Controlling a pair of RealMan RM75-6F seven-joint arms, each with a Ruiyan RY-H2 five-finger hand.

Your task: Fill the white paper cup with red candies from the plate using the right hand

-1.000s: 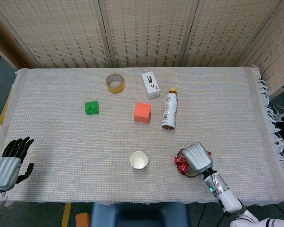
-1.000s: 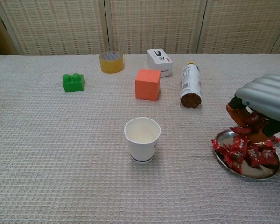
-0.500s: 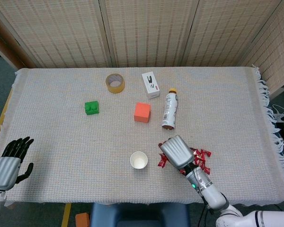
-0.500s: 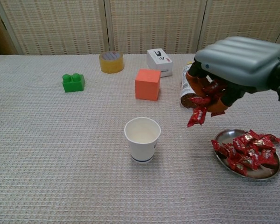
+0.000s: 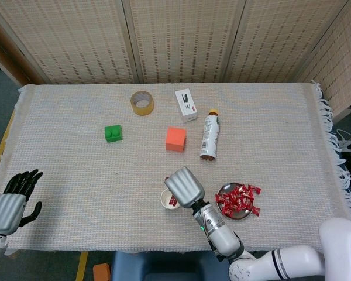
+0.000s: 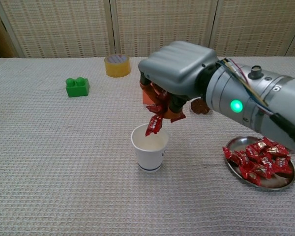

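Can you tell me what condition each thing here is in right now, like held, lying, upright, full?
right hand: holds red candies above the cup
white paper cup: upright
plate: holds candies
bottle: lying on its side
left hand: open, holding nothing

orange cube (image 6: 146, 98) mostly behind right hand (image 6: 177, 73)

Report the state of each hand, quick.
Left hand: open, holding nothing, near the table edge.
Right hand: holding red candies above the white paper cup.
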